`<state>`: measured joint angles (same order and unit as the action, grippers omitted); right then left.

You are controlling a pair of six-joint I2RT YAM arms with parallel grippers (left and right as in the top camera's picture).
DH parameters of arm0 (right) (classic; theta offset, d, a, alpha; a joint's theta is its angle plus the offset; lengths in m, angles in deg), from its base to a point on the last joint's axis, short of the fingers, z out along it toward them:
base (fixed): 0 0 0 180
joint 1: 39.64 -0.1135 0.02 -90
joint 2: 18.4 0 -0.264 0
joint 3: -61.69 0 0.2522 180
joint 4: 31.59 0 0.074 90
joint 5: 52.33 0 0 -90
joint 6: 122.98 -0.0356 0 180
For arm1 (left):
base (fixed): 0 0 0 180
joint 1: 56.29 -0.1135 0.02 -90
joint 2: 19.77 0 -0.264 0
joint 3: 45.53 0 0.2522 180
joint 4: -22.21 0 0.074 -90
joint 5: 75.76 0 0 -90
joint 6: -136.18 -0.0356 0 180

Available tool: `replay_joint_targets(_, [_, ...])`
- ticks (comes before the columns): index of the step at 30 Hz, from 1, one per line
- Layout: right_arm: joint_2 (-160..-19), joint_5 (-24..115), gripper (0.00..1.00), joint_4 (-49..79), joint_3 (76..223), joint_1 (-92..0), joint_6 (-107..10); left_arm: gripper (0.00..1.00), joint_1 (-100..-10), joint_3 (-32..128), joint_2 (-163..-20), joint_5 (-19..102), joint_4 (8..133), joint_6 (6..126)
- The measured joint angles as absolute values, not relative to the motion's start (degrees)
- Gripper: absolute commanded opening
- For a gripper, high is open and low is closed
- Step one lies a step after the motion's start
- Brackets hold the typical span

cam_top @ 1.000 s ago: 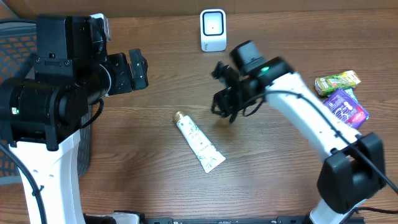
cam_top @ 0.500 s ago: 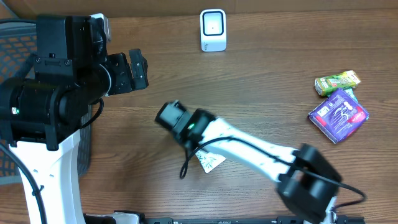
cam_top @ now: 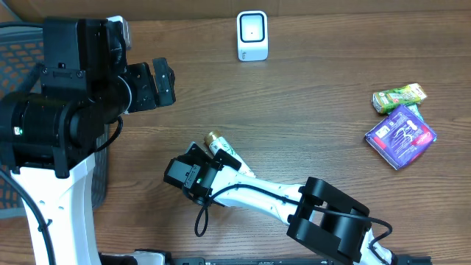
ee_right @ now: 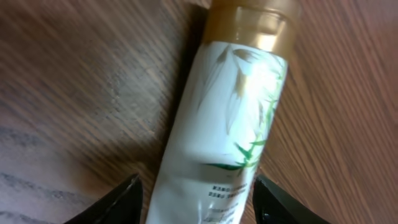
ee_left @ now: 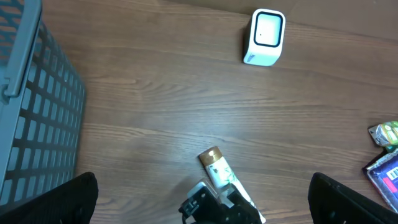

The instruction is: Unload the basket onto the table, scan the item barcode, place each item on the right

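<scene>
Two arms | right end effector (ee_right: 198, 202): jaws spread, straddling tube (ee_right: 230, 124), ready to grab | scanner (cam_top: 252, 35) stands at 12 o'clock | left end effector (cam_top: 158, 85): fully spread, idle

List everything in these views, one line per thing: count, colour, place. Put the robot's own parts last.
tube: one, white with a gold cap and green leaf print, lying mid-table
scanner: one, white, far side of the table, centre
green packet: one, green, right side of the table
purple packet: one, purple, right beside the green packet, on its near side
basket: one, grey, at the table's left edge
table: one, brown wood, under the items
left gripper: one, black, open and empty, over the left of the table
right gripper: one, black, open, fingers either side of the tube
</scene>
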<state>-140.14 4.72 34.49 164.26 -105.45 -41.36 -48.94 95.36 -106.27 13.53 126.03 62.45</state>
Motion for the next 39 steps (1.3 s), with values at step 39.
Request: replay_joint_targets(39, [-144.6,-3.08,0.22,34.55,164.37,-106.89,-45.58,1.0,-48.94,95.36,-106.27,13.53,126.03,62.45])
